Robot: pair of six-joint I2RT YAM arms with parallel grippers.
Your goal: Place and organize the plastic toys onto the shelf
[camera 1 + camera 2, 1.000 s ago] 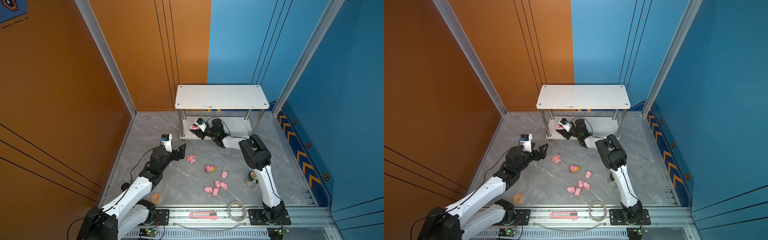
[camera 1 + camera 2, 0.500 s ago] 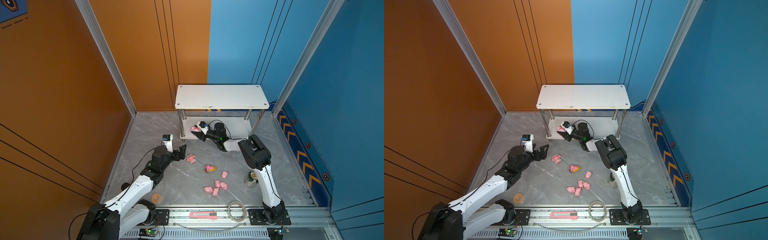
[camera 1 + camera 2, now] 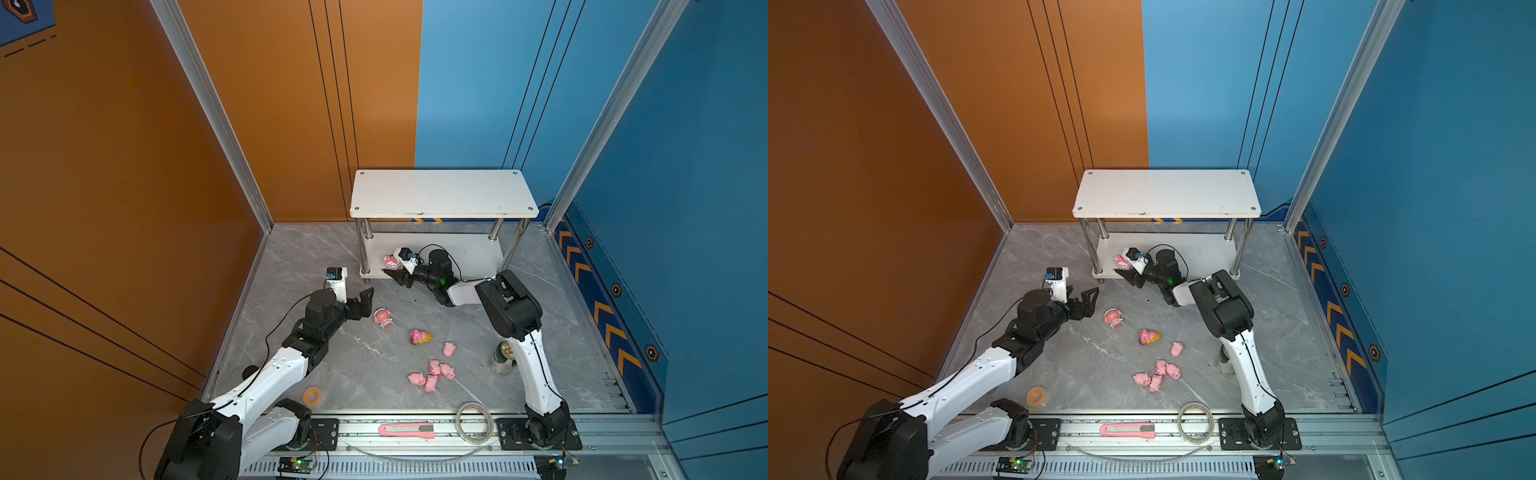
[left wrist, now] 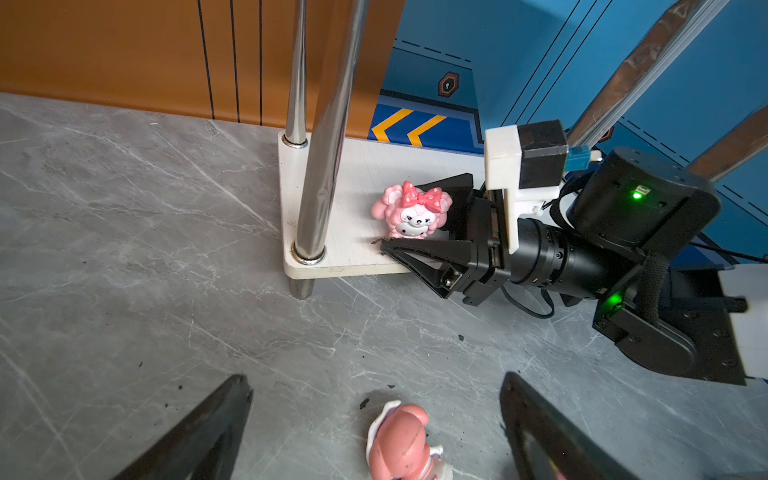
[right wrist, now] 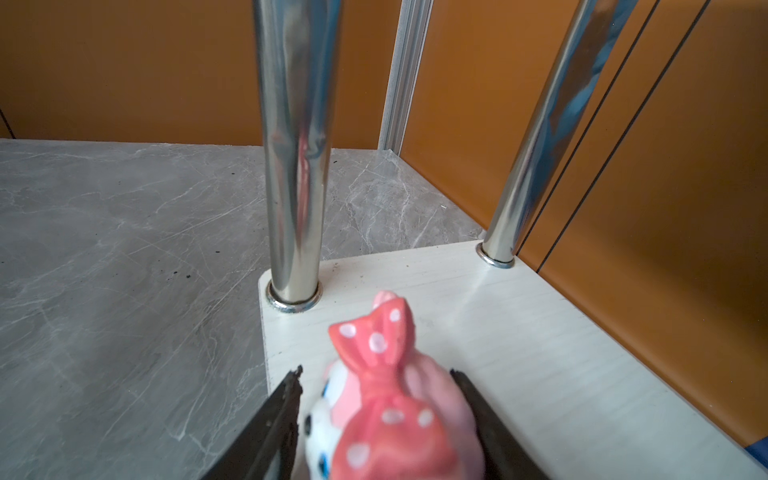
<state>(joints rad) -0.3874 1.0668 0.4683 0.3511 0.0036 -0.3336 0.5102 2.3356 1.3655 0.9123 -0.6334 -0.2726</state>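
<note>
White shelf (image 3: pixel 442 193) at rear; left gripper (image 3: pixel 362 306) low over floor (image 3: pixel 332 365), jaws spread wide, pink-white figurine (image 3: pixel 382 318) lying just ahead of them; right gripper (image 4: pixel 401 216) at lower tier (image 3: pixel 469 253) left corner, jaws astride upright bow figurine (image 3: pixel 390 262) standing there, contact unclear, possibly a slight gap; sunflower figurine (image 3: pixel 419 336) and five pigs (image 3: pixel 434 368) loose on floor.

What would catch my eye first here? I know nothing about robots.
Probably the pink figurine with a polka-dot bow, standing at a corner of the lower tier of the white shelf, with the jaws of the right gripper on either side. The left gripper is wide open beside a pink-white figurine on the grey floor, with tiny pink pigs scattered beyond.
</note>
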